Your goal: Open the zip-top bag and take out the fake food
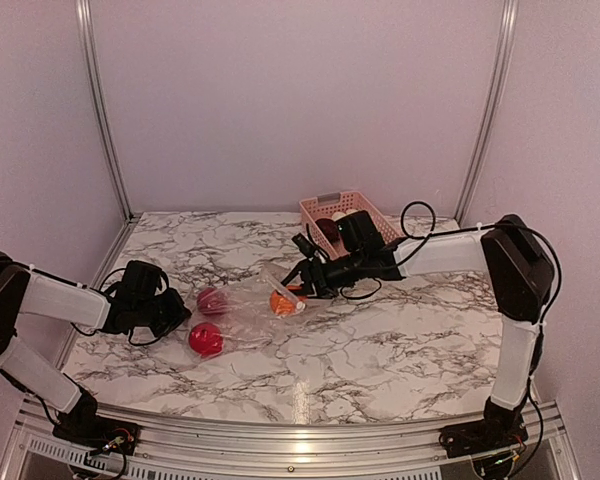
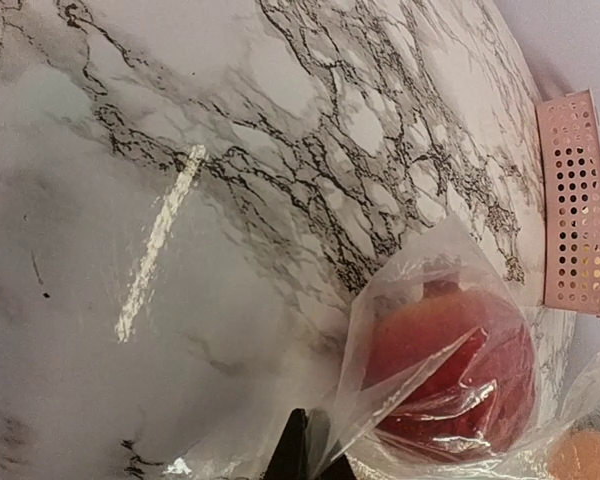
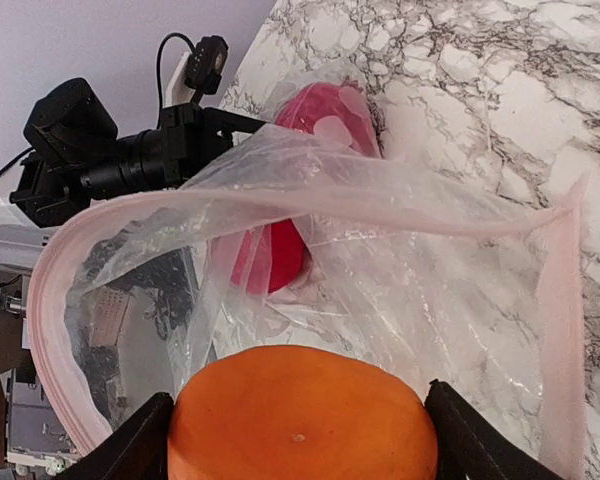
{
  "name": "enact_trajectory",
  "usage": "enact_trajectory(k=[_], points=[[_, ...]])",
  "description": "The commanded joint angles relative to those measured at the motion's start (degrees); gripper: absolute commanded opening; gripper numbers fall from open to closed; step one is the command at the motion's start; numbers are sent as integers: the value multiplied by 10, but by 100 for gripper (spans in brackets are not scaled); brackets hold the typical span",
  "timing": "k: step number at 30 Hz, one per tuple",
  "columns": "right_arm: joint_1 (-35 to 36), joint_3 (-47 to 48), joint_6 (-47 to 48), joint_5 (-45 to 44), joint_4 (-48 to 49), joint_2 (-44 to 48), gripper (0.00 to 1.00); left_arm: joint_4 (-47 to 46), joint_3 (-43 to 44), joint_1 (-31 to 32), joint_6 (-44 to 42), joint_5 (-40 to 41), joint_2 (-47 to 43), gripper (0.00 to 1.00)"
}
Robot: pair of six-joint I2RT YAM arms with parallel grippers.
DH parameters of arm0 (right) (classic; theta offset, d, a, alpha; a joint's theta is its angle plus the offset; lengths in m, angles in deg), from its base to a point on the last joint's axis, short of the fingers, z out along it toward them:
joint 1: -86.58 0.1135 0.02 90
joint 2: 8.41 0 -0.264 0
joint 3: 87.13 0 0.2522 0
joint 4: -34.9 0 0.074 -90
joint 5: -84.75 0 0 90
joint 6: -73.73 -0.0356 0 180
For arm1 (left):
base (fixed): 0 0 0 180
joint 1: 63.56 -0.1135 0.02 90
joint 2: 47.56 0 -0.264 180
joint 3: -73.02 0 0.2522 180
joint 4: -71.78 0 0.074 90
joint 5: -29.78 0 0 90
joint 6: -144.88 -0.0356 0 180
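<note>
left gripper (image 1: 183, 312) low, pinched closed | right gripper (image 1: 290, 293) extended leftward, clamped

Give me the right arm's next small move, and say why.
Probably draw the right gripper back toward the pink basket, bringing the orange piece clear of the zip-top bag. Its fingers are clamped on the orange at the open mouth, the left gripper pinches the bag's far end, and a red piece lies deeper inside.

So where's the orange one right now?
The orange fruit is mid-table in the top view, clamped in the right gripper at the zip-top bag's open mouth, right of the dark red fruit.
</note>
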Motion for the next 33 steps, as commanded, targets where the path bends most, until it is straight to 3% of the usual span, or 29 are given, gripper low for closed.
enact_trajectory(k=[1, 12, 20, 27, 33], points=[[-49, -9, -25, -13, 32, 31, 72, 8, -14, -10, -1, 11, 3, 0], [-150, 77, 4, -10, -18, 17, 71, 1, -2, -16, 1, 9, 11, 0], [-237, 234, 34, -69, -74, -50, 71, 7, 12, -16, -3, 9, 8, 0], [-250, 383, 131, -154, -209, -145, 73, 27, 24, -16, -12, 15, 8, 0], [-250, 407, 179, -186, -262, -173, 74, 44, 34, -16, -23, 22, 7, 0]])
